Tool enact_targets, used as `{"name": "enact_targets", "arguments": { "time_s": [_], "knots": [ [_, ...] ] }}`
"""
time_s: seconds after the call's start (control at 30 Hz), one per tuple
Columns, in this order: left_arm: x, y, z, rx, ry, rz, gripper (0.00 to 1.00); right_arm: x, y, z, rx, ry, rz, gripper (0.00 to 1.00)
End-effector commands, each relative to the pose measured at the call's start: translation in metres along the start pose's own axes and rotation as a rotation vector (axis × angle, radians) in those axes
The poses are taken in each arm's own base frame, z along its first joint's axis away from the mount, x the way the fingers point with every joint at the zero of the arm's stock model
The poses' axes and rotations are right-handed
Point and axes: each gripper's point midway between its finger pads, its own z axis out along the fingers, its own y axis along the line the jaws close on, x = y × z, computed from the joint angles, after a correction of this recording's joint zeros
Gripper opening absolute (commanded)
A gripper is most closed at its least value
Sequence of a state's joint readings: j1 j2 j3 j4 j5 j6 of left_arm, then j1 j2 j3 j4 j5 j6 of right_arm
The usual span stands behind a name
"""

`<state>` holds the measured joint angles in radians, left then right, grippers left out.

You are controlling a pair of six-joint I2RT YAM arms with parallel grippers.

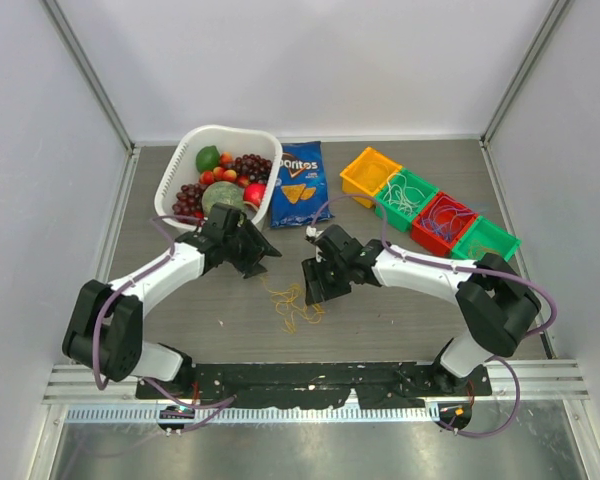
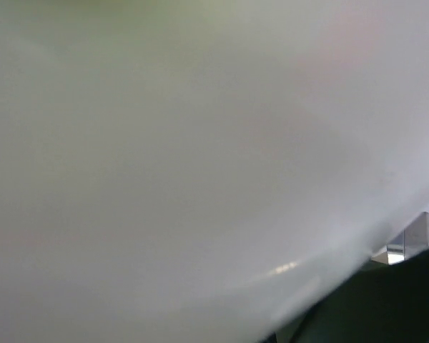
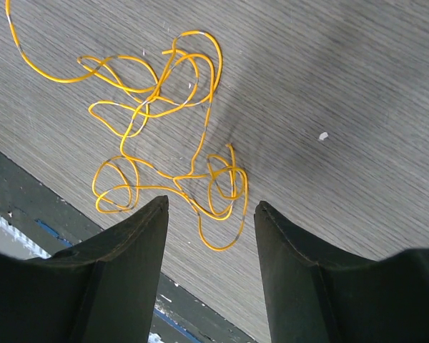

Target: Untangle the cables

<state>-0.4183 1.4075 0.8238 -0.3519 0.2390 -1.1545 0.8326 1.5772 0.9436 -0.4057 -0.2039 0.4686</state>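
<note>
A loose tangle of thin yellow cables [image 1: 294,304] lies on the grey table in front of both arms. In the right wrist view the yellow cables [image 3: 154,93] spread in several loops, with the nearest loop just beyond the fingertips. My right gripper [image 3: 211,204] is open and empty, hovering just above the table at the tangle's right edge [image 1: 316,288]. My left gripper [image 1: 256,252] is left of the tangle, close to the white basket. Its wrist view is filled by a blurred white surface [image 2: 200,157], so its jaws are hidden. I see no white, blue or orange cables in the tangle.
A white basket [image 1: 168,185] of fruit stands at the back left, with a blue Doritos bag [image 1: 298,183] beside it. A row of orange [image 1: 369,172], green [image 1: 407,196], red [image 1: 444,222] and green [image 1: 486,240] bins at the back right holds thin cables.
</note>
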Motion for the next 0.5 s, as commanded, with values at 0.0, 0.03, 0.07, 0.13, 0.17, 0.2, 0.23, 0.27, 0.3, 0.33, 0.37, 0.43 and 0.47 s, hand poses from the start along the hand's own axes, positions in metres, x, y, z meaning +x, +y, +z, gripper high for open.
{"name": "enact_targets", "arguments": {
  "time_s": [0.0,0.03,0.07,0.13,0.17,0.2,0.23,0.27,0.3,0.33,0.37,0.43,0.47],
  "knots": [
    [0.03,0.021,0.004,-0.109,0.066,-0.105,0.59,-0.009,0.009,-0.007,-0.028,-0.045,-0.045,0.57],
    [0.027,0.019,-0.001,-0.105,0.023,-0.066,0.59,-0.007,0.008,-0.007,-0.029,-0.045,-0.043,0.57],
    [0.024,0.011,-0.012,-0.078,-0.021,-0.023,0.6,-0.006,0.008,-0.007,-0.031,-0.047,-0.044,0.57],
    [0.016,0.004,-0.028,-0.052,-0.1,0.043,0.61,-0.004,0.007,-0.006,-0.029,-0.041,-0.043,0.57],
    [0.011,0.004,-0.035,-0.056,-0.138,0.068,0.61,-0.004,0.006,-0.006,-0.029,-0.043,-0.043,0.57],
    [0.004,0.003,-0.044,-0.064,-0.189,0.098,0.62,-0.003,0.006,-0.007,-0.031,-0.047,-0.042,0.57],
    [0.002,0.003,-0.051,-0.068,-0.219,0.123,0.64,-0.002,0.006,-0.007,-0.031,-0.047,-0.042,0.57],
    [-0.001,0.003,-0.058,-0.071,-0.251,0.148,0.66,-0.002,0.006,-0.009,-0.033,-0.055,-0.042,0.57],
    [-0.002,0.002,-0.064,-0.066,-0.273,0.166,0.68,-0.001,0.006,-0.009,-0.034,-0.057,-0.041,0.58],
    [-0.002,0.004,-0.067,-0.071,-0.287,0.189,0.69,0.0,0.005,-0.01,-0.037,-0.059,-0.042,0.58],
    [-0.001,0.007,-0.069,-0.08,-0.295,0.198,0.71,0.0,0.006,-0.012,-0.04,-0.065,-0.042,0.58],
    [0.01,0.02,-0.067,-0.12,-0.271,0.178,0.7,0.003,0.006,-0.012,-0.048,-0.064,-0.042,0.58],
    [0.014,0.025,-0.063,-0.13,-0.259,0.156,0.69,0.004,0.005,-0.012,-0.049,-0.062,-0.042,0.58]
  ]
}}
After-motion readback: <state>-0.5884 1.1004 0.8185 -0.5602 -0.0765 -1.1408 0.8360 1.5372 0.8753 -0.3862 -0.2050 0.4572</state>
